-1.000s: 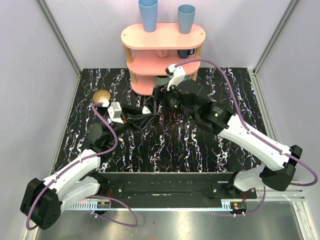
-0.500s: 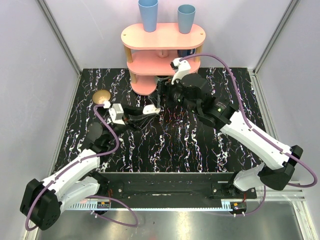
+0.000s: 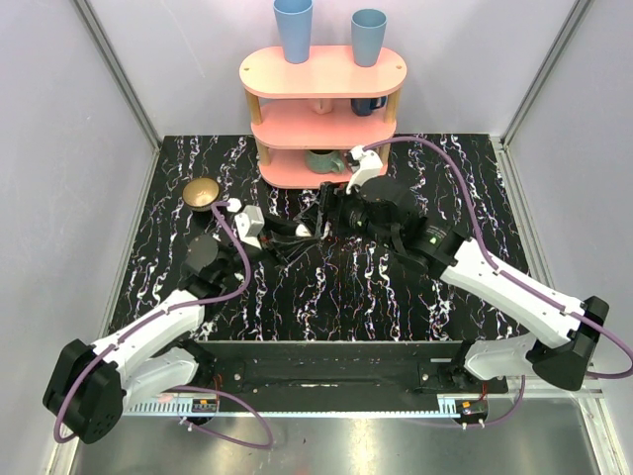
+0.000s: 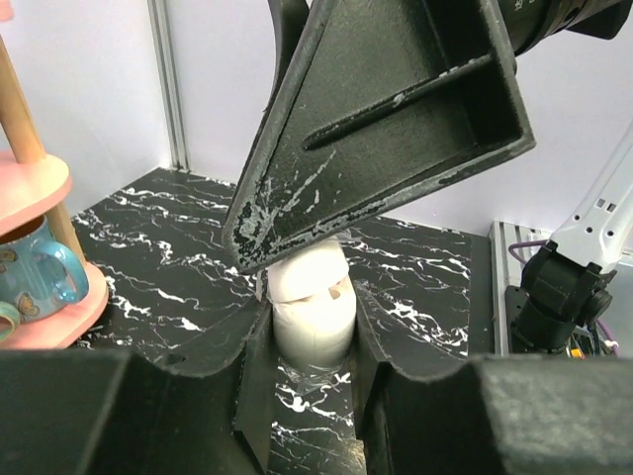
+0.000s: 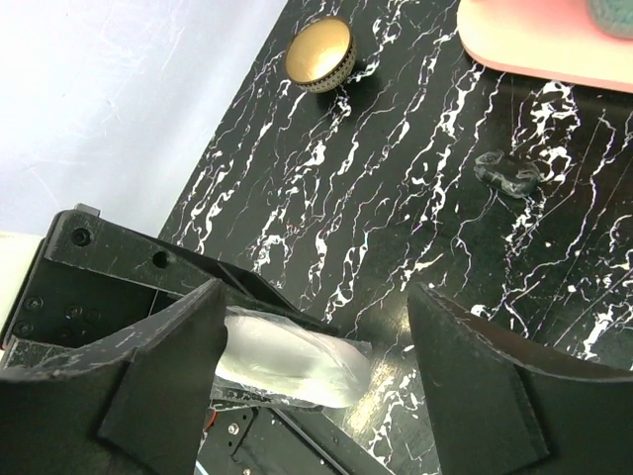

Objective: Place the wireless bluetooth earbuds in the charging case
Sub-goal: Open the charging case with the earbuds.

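The charging case point(image 4: 312, 307) is a white rounded case held in the air above the marble tabletop, gripped between my left gripper's point(image 4: 312, 341) two black fingers. In the right wrist view the case point(image 5: 287, 366) looks glossy, as if under clear film. My right gripper point(image 5: 316, 297) is open wide and hangs directly over the case, with one finger point(image 4: 386, 129) just above its top. In the top view the left gripper point(image 3: 295, 237) and the right gripper point(image 3: 322, 220) meet at the table's middle, and the case is mostly hidden there. No earbuds show in any view.
A pink three-tier shelf point(image 3: 321, 74) with two blue cups on top and mugs point(image 4: 40, 277) below stands at the back. A gold bowl point(image 3: 203, 191) sits at the back left and also shows in the right wrist view point(image 5: 318, 54). A crumpled clear scrap point(image 5: 509, 173) lies near the shelf.
My left gripper has moved right with the case. My right gripper has come away from the shelf and down over the case.
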`<action>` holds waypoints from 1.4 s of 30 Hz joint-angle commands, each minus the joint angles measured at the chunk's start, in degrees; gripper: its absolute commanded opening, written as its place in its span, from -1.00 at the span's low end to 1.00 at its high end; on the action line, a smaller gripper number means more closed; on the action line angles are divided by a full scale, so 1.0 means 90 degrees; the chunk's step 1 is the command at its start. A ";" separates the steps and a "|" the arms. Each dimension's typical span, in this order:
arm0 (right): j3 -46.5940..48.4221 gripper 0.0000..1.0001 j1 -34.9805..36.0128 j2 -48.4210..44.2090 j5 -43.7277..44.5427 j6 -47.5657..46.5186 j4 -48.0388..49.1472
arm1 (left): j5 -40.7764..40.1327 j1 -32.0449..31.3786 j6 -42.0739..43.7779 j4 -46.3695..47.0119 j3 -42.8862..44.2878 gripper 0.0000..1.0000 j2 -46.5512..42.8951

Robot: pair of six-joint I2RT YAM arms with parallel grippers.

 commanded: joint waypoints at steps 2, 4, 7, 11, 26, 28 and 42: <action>0.0718 0.62 0.0163 0.0052 0.0259 -0.0627 -0.1044 | -0.0559 0.0131 -0.0015 0.1099 0.0456 -1.00 -0.0214; 0.0915 0.65 0.0065 -0.0025 0.0231 -0.0861 -0.1015 | -0.0578 0.0121 -0.0005 0.1011 0.0368 -1.00 -0.0370; 0.1082 0.65 -0.0013 -0.0191 -0.0070 -0.1145 -0.1005 | -0.0705 0.0131 0.0024 0.0835 0.0250 -1.00 -0.0566; 0.0955 0.65 -0.0023 -0.0387 -0.0637 -0.1272 -0.1083 | -0.0871 0.0121 0.0044 0.0737 0.0201 -1.00 -0.0654; 0.0662 0.65 -0.0023 -0.0407 -0.0639 -0.1067 -0.0820 | -0.0588 0.0121 -0.0044 0.0805 0.0348 -1.00 -0.0664; 0.0710 0.66 -0.0053 -0.0368 -0.0648 -0.1077 -0.0702 | -0.0500 0.0121 -0.0064 0.0786 0.0348 -1.00 -0.0683; 0.0984 0.67 -0.0521 -0.0143 -0.0785 -0.1058 -0.0448 | -0.0236 -0.0025 0.0122 0.0551 0.0153 -1.00 -0.0830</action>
